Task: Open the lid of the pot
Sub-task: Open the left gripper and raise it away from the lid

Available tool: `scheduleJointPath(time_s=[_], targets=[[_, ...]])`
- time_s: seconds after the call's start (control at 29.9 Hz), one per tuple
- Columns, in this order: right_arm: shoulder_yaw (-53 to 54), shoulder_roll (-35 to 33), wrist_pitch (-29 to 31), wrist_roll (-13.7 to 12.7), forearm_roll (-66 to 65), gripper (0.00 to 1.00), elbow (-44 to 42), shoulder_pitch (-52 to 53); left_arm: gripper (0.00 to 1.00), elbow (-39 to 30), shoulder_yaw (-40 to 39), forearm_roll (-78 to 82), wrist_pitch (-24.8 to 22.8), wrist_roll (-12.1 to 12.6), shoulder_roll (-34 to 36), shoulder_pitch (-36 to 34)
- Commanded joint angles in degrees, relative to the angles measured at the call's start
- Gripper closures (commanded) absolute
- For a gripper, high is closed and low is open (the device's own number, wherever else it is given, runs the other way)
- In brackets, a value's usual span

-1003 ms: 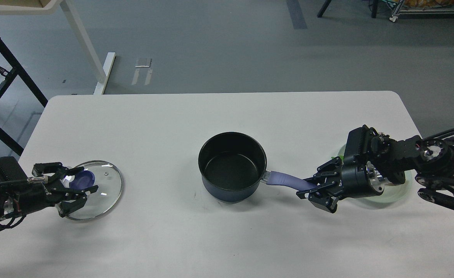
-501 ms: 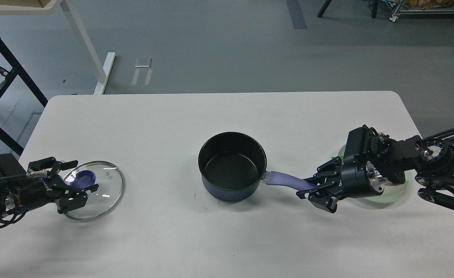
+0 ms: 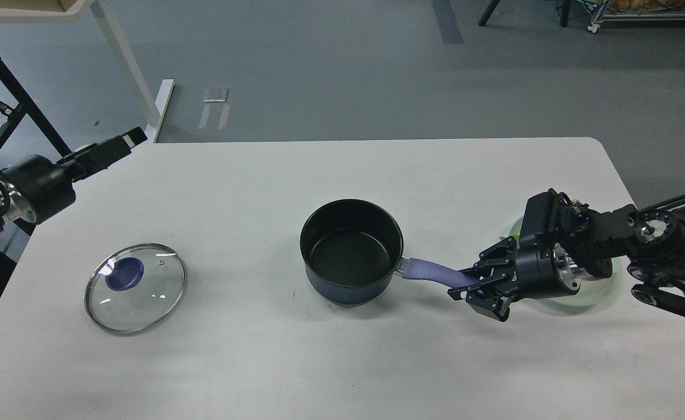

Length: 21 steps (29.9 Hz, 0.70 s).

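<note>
The dark blue pot (image 3: 351, 251) stands uncovered at the table's middle, its purple handle (image 3: 429, 272) pointing right. The glass lid (image 3: 135, 287) with a blue knob lies flat on the table at the left, apart from the pot. My right gripper (image 3: 475, 284) is closed around the end of the handle. My left gripper (image 3: 122, 143) is raised over the table's far left edge, well away from the lid. It shows as one narrow dark end, so its fingers cannot be told apart.
A pale green plate (image 3: 601, 289) lies under my right arm near the table's right edge. A white table leg (image 3: 138, 87) and a black rack (image 3: 4, 93) stand on the floor beyond the far left corner.
My left gripper has let go of the lid, pulled back and risen to the table's far left edge. The lid stays flat where it was. The right arm has not moved.
</note>
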Motion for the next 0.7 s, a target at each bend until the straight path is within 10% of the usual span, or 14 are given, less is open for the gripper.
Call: scheduleJointPath(time_s=[0.0, 0.37, 0.53, 0.67], targets=[[0.0, 0.0, 0.0, 0.0, 0.0, 0.70, 0.0, 0.0, 0.02, 3.4, -1.6, -19.8, -6.6, 0.0, -3.5, -0.4], [-0.1, 0.0, 0.0, 0.0, 0.0, 0.64, 0.0, -0.1, 0.01, 27.9, -7.3, -46.2, -14.1, 0.0, -22.8, 1.7], [-0.1, 0.0, 0.0, 0.0, 0.4, 0.28, 0.0, 0.0, 0.01, 42.1, -13.7, -51.4, -31.1, 0.5, -30.5, 2.8], [0.1, -1.0, 0.0, 0.0, 0.9, 0.01, 0.1, 0.0, 0.01, 43.9, -14.9, -53.2, -33.5, 6.7, -31.7, 2.9]])
